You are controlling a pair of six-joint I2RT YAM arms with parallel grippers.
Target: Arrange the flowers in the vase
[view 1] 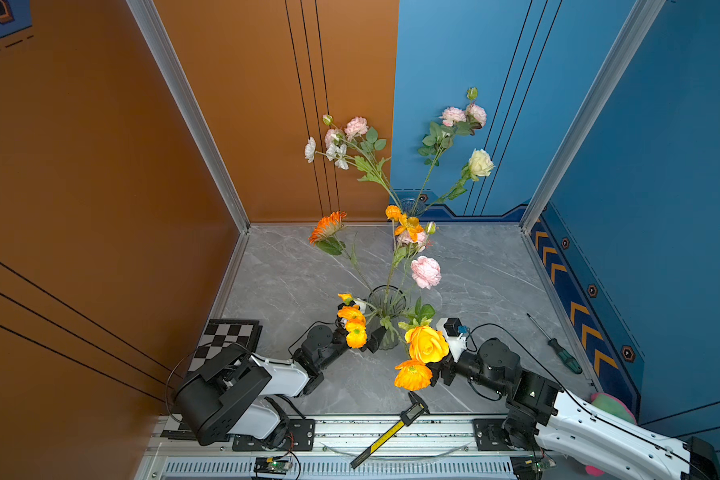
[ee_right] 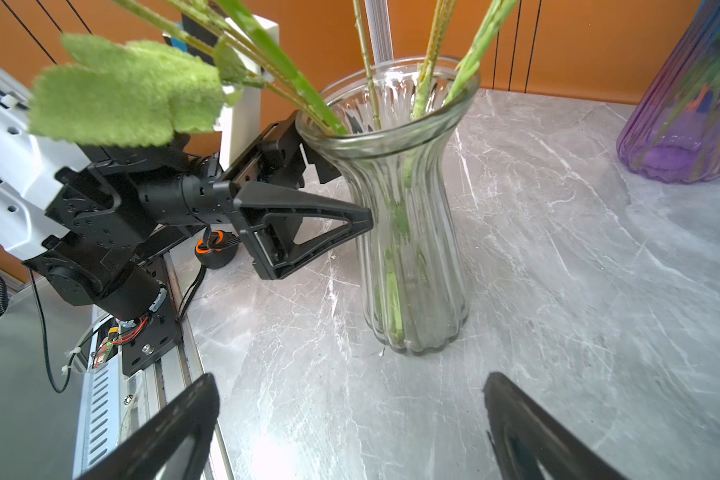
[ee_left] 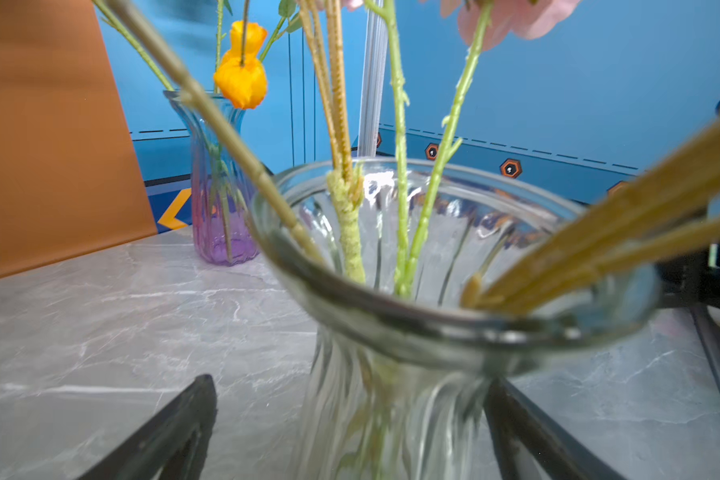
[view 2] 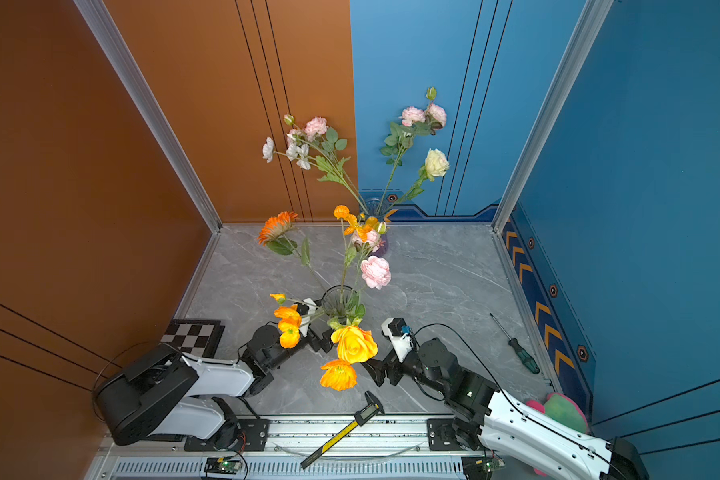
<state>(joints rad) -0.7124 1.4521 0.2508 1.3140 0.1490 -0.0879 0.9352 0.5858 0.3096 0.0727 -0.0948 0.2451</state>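
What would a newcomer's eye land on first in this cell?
The bright yellow rose and orange blooms leaning out of the clear glass vase at front centre of the grey table. Behind it, tall pink and cream flowers rise from a purple vase at the rear edge. The left end effector sits open astride the clear vase.

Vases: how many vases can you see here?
2. A clear glass vase stands in front, and a purple-tinted vase stands farther back behind it. No other seems hidden, though the flowers cover some spots.
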